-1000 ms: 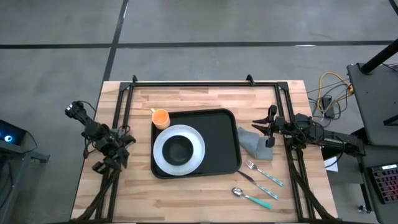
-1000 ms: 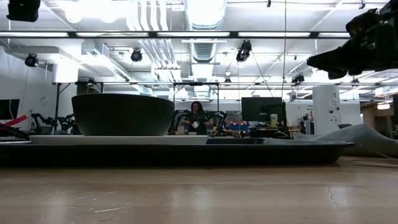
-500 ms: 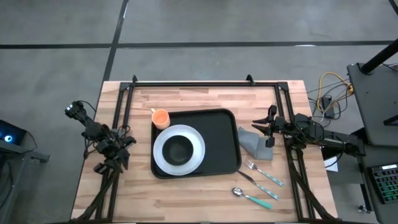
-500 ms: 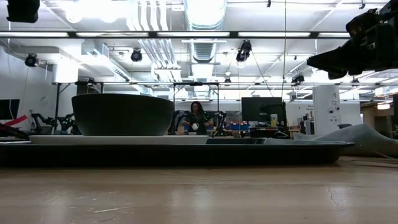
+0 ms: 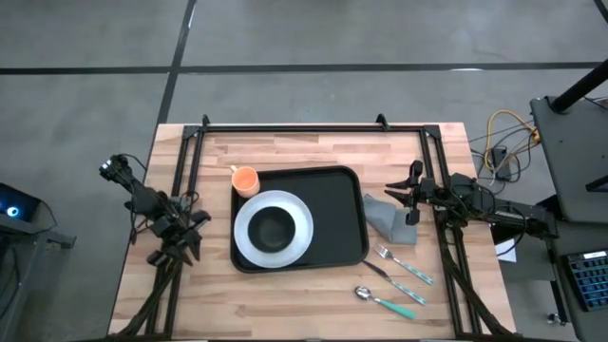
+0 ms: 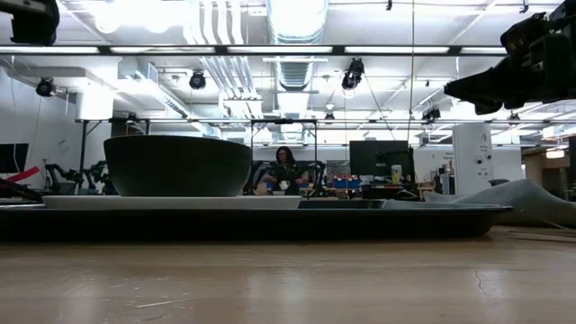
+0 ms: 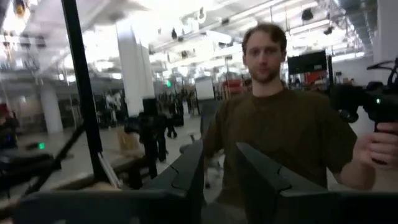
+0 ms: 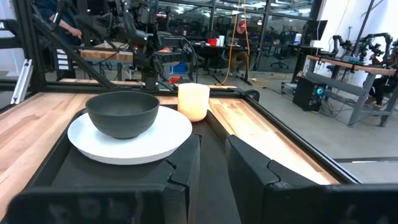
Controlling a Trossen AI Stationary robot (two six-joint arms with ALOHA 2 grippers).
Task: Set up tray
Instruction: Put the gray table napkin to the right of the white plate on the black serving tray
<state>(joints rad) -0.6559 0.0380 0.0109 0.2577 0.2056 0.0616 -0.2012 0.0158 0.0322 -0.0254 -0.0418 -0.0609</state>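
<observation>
The black tray [image 5: 332,195] lies mid-table. A white plate [image 5: 249,237] sits on its left half, with a dark bowl [image 5: 273,228] on it. An orange cup [image 5: 245,179] stands at the tray's far left corner. My right gripper [image 5: 391,197] hovers at the table's right side above a grey napkin [image 5: 388,220] and points at the tray [image 8: 112,168]; its fingers stand a narrow gap apart [image 8: 213,140]. My left gripper [image 5: 182,249] hangs over the table's left edge, narrowly open [image 7: 219,152], and faces out into the room.
A fork [image 5: 404,266] and a spoon [image 5: 385,302] with teal handles lie on the wood near the table's right near corner. A black frame [image 5: 304,126] runs round the table's far and side edges. A person [image 7: 280,124] with a black device in hand stands in front of my left gripper.
My left gripper has shifted a little toward the table's near edge. The right arm and everything on the table have kept still.
</observation>
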